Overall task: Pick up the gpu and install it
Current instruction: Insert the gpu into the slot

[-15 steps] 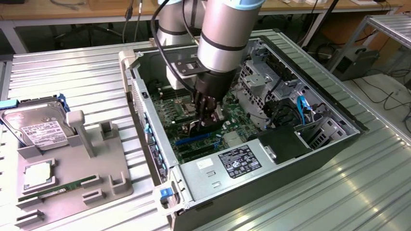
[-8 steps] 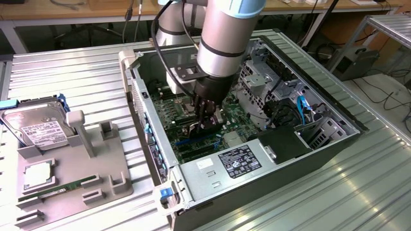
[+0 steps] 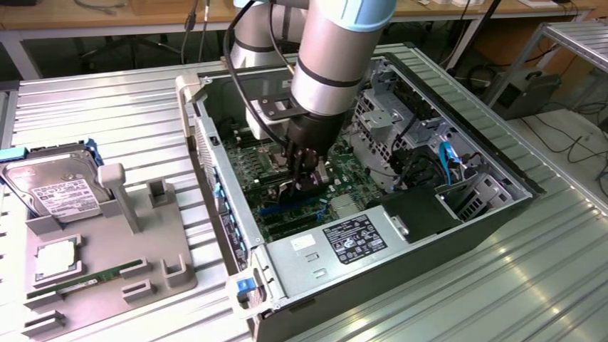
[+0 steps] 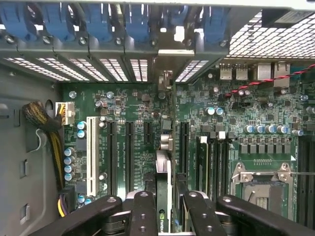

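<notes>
Low in the wrist frame, our gripper [image 4: 165, 206] is clamped on the gpu [image 4: 164, 184], held edge-on above the motherboard [image 4: 128, 113] slots at frame centre, so we judge insertion underway, needing careful alignment with a slot and the bracket opening beyond.

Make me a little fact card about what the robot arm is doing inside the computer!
place: open computer case lying on a metal table
gripper: down inside the case, over the motherboard
holding: gpu, edge-on between the jaws
gpu position: lined up along the expansion slots, bracket end toward the case's rear wall
beside the case: grey holder with a hard drive and RAM stick
</notes>
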`<state>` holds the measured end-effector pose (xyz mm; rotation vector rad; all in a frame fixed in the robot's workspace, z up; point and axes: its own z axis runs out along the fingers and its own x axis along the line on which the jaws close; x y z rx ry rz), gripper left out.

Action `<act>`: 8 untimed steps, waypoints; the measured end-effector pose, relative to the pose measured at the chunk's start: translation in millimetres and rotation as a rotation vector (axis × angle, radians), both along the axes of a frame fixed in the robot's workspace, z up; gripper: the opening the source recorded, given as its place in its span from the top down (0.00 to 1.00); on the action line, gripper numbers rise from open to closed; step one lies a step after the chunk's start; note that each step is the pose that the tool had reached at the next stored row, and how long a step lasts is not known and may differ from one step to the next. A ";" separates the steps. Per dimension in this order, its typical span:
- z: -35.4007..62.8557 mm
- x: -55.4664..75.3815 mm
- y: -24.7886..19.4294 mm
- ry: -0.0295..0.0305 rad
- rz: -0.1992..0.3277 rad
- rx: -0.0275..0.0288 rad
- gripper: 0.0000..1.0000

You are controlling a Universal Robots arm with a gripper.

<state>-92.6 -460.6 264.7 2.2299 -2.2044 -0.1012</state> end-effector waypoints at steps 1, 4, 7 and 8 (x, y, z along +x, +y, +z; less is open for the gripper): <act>-0.1 -0.2 0.0 -0.0001 0.000 0.0003 0.74; -0.4 -0.8 0.0 0.0000 0.000 0.0002 0.74; -0.8 -1.4 -0.1 0.0000 0.000 0.0001 0.74; -1.3 -1.7 -0.1 -0.0001 0.000 0.0003 0.74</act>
